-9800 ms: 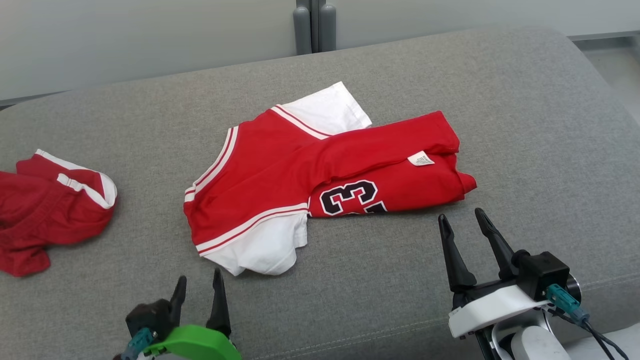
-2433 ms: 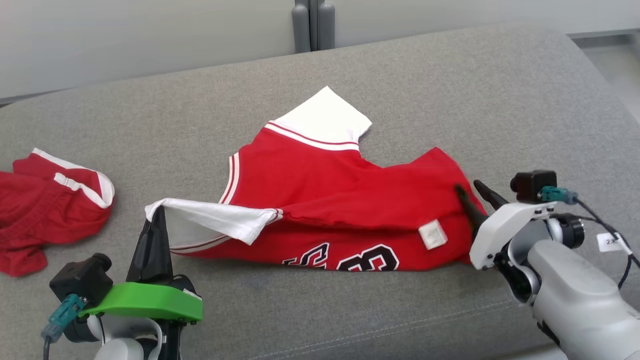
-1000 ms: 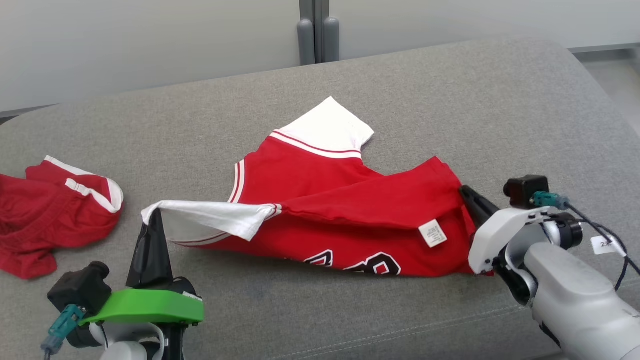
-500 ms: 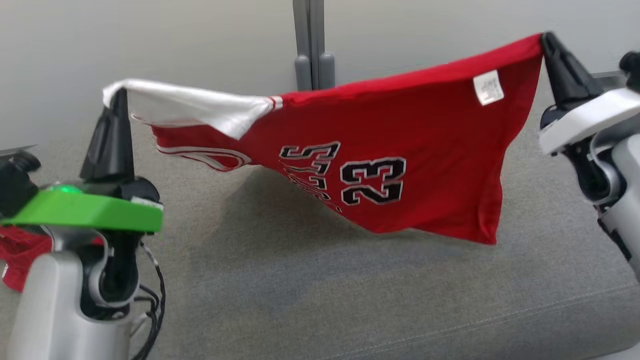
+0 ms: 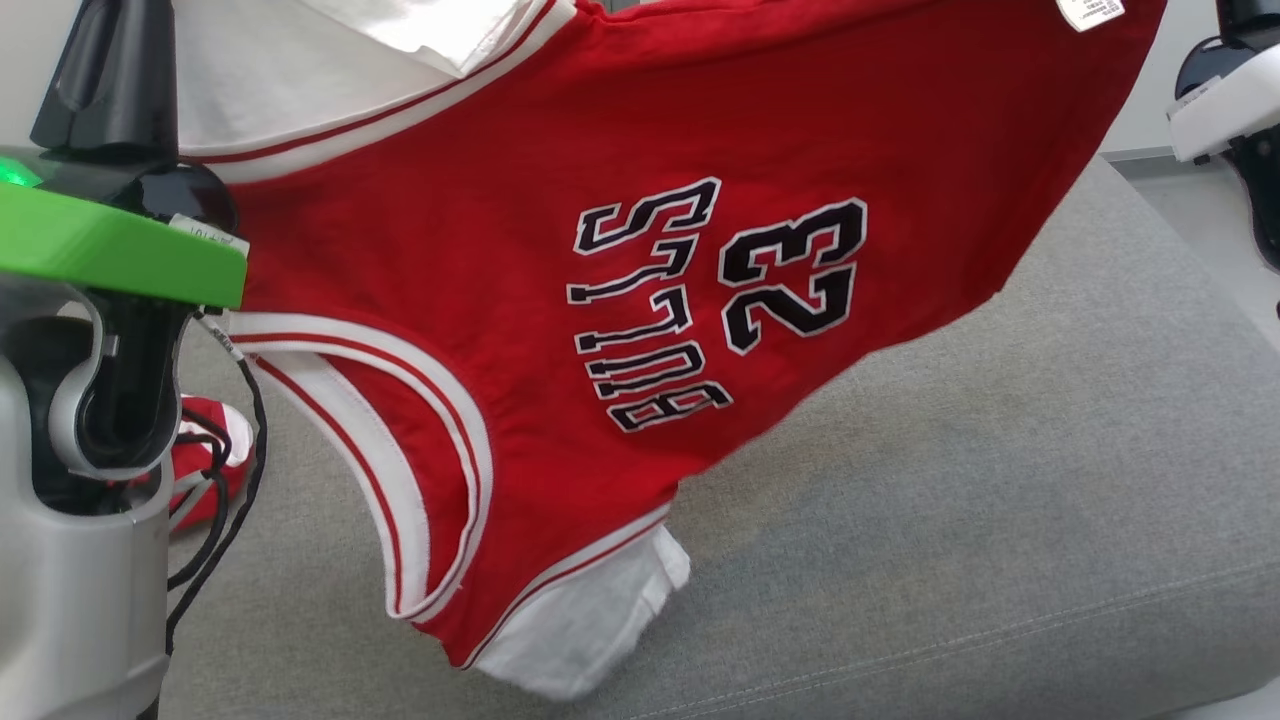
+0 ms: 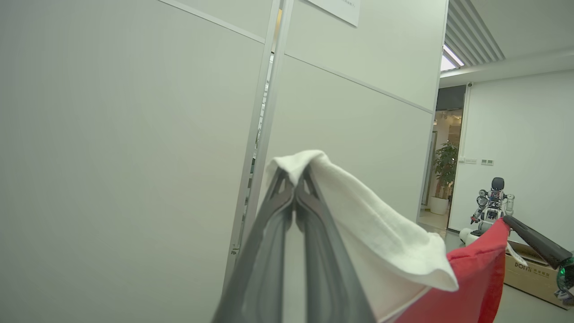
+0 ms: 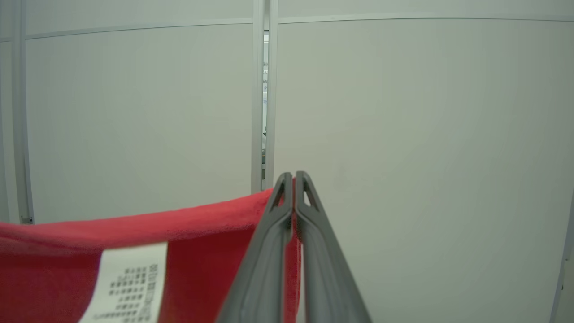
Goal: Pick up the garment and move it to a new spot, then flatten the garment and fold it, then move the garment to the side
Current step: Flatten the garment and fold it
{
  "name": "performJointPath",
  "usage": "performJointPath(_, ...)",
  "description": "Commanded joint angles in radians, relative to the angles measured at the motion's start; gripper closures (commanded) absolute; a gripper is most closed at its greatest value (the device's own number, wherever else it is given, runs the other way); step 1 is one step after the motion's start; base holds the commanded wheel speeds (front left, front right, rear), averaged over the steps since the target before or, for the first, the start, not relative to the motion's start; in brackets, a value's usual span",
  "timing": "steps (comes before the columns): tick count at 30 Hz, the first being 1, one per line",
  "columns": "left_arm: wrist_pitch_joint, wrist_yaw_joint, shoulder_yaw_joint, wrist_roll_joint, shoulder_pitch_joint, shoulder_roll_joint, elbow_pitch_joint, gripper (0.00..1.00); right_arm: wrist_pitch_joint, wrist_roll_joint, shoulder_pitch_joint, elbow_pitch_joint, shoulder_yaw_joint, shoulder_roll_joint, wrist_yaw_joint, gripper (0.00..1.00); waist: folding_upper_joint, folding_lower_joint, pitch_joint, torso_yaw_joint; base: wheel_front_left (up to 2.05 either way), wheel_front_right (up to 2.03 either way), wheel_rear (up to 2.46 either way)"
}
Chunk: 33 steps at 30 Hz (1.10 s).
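Red jersey (image 5: pixel 520 300) up in the air over the grey cushion (image 5: pixel 1000 480), spread sideways with the number 23 showing. Pinched at a white sleeve (image 6: pixel 358 211) by the left gripper (image 6: pixel 299 177), fingers closed tight on the cloth. Pinched at a red corner near the care label (image 7: pixel 125 287) by the right gripper (image 7: pixel 293 179), likewise closed on fabric.

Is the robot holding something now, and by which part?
Yes, the red jersey. The left gripper pinches its white sleeve; the right gripper pinches a red edge near the label.

Office: partition walls (image 6: pixel 134 134), potted plant (image 6: pixel 445 168)
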Motion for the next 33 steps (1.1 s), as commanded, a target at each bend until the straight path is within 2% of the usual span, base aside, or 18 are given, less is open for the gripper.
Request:
performJointPath(1, 0.008, 0.002, -0.005, 0.006, -0.031, 0.003, 0.027, 1.0, 0.013, -0.013, -0.012, 0.009, -0.004, 0.019, 0.0, 1.0, -0.0001, 0.0, 0.017, 0.001, 0.0, 0.0, 0.0)
performJointPath(6, 0.005, -0.008, -0.038, 0.06, -0.11, 0.023, 0.146, 1.0, 0.024, -0.079, -0.061, 0.08, 0.016, 0.079, 0.0, 1.0, -0.0001, 0.0, 0.058, -0.004, 0.0, 0.0, 0.0)
performJointPath(11, -0.051, -0.036, -0.102, 0.177, -0.313, 0.032, 0.374, 1.0, 0.016, -0.184, -0.21, 0.25, 0.055, 0.156, 0.0, 1.0, -0.0001, 0.0, 0.178, 0.003, 0.0, 0.0, 0.0)
performJointPath(15, -0.17, -0.053, -0.144, 0.286, -0.538, 0.019, 0.572, 1.0, -0.047, -0.27, -0.385, 0.402, 0.047, 0.209, 0.0, 1.0, -0.0001, 0.0, 0.303, 0.02, 0.0, 0.0, 0.0)
performJointPath(17, -0.25, -0.046, -0.158, 0.328, -0.654, 0.005, 0.673, 1.0, -0.091, -0.336, -0.485, 0.468, 0.031, 0.221, 0.0, 1.0, -0.0001, 0.0, 0.359, 0.027, 0.0, 0.0, 0.0)
performJointPath(21, -0.415, -0.033, -0.19, 0.422, -0.898, -0.04, 0.811, 1.0, -0.133, -0.469, -0.686, 0.518, -0.089, 0.235, -0.001, 1.0, -0.0001, 0.0, 0.489, 0.043, 0.0, 0.0, 0.0)
performJointPath(25, -0.449, -0.074, -0.203, 0.455, -1.047, -0.078, 0.867, 1.0, -0.134, -0.609, -0.75, 0.452, -0.191, 0.267, 0.0, 1.0, -0.0001, 0.0, 0.619, 0.057, 0.0, 0.0, 0.0)
performJointPath(27, -0.451, -0.09, -0.187, 0.462, -1.073, -0.099, 0.843, 1.0, -0.134, -0.663, -0.758, 0.435, -0.222, 0.27, -0.001, 1.0, -0.0001, 0.0, 0.674, 0.067, 0.0, 0.0, 0.0)
performJointPath(33, -0.45, -0.134, -0.156, 0.46, -0.968, -0.15, 0.759, 1.0, -0.135, -0.755, -0.702, 0.396, -0.314, 0.276, -0.001, 1.0, -0.0001, 0.0, 0.779, 0.111, 0.0, 0.0, 0.0)
